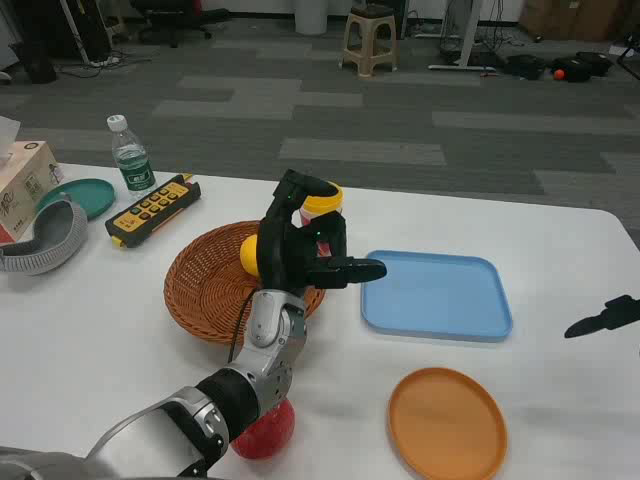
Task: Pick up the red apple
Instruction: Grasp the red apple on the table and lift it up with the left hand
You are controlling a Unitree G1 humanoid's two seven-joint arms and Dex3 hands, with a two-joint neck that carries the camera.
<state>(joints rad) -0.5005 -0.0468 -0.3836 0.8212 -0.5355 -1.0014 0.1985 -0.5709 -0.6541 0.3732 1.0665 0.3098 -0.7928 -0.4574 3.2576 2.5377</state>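
Right up close, bottom of the view: red apple (268, 432) sitting on the white table (560, 240), half tucked under the silver left forearm (235, 395) and touching or nearly touching it. Not held by anything.

Just right of that, an orange plate (447, 423) lying flat near the front edge.

Bit further in, left hand (305, 245) up over the right rim of the wicker basket (215, 290), fingers loosely apart with one poking out sideways toward the blue tray (437, 294). Nothing gripped as far as can be seen. Something yellow (249, 253) peeking out from behind the hand inside the basket, can't tell what exactly. Also a yellow-topped cup-ish thing (323, 203) just behind the hand, mostly hidden.

Far right edge, only black fingertips of the right hand (605, 318) showing above the table, so can't tell if spread or closed.

Further back on the left: yellow remote (153, 209) with black buttons, water bottle (131, 157) standing upright beside it, green plate (88, 195), grey curved band (45, 243), tissue box (24, 178) at the edge.

Way back on the grey carpet, a beige stool (369, 40).
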